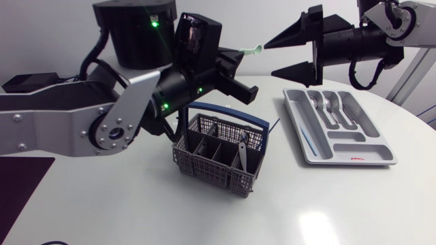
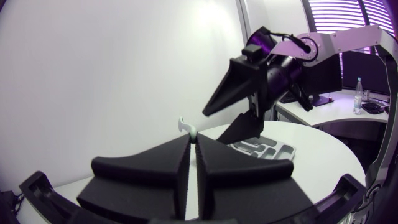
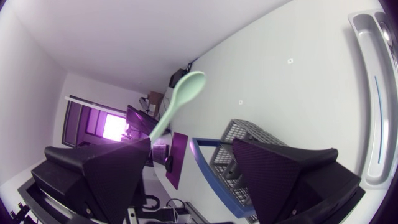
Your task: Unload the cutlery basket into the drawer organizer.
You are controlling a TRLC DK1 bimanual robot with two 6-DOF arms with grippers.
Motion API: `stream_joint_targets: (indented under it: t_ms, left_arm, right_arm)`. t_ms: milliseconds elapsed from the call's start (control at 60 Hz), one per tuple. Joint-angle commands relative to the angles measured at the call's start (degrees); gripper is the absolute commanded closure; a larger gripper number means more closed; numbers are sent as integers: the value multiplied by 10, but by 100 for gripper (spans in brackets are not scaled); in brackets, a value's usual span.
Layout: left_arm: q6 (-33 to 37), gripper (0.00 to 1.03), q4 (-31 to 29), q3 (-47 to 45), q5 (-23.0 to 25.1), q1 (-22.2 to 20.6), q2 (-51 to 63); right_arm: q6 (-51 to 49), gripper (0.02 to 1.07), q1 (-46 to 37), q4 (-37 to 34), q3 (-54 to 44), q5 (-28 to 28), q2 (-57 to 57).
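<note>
A mint-green spoon (image 1: pixel 253 49) is held high above the table by my left gripper (image 1: pixel 240 54), which is shut on its handle. The left wrist view shows those fingers (image 2: pixel 180 162) pressed together with the spoon (image 2: pixel 188 127) poking out past the tips. My right gripper (image 1: pixel 269 58) faces it, open, its upper fingertip close to the spoon's free end. From the right wrist the spoon (image 3: pixel 183 90) stands just ahead of the gap between the open fingers (image 3: pixel 112 165). Below sits the grey cutlery basket (image 1: pixel 218 153) with a blue handle and a utensil (image 1: pixel 243 146) inside. The grey drawer organizer (image 1: pixel 361 146) lies at the right.
Several spoons and forks (image 1: pixel 327 105) lie in the organizer's far compartments, and a thin blue stick (image 1: pixel 308 139) lies in its left slot. My left arm (image 1: pixel 102 116) stretches across the table's left side, above and behind the basket.
</note>
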Motion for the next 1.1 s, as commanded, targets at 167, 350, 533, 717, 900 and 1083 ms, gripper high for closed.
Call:
stream_joint_targets:
  t_ms: [167,350,533,717,900,1083]
  left_arm:
    - [9,100,55,-9,-25,-5,49]
    - [14,100,66,-4,-26,-5,64]
    - [21,100,78,-15,-29,-6,64]
    - [32,100,87,-22,-35,-11,64]
    - [50,89,87,-29,-39,-22,66]
    - [82,42,68,-31,-39,-32,66]
  right_arm:
    - [142,29,34,70,40,-22,72]
    - [150,41,47,73,61,-17,94]
    - [169,72,52,107,57,6,90]
    - [182,94,59,126,53,15,84]
    - [184,101,60,147,39,17,67]
    - [172,101,63,150,30,19,55]
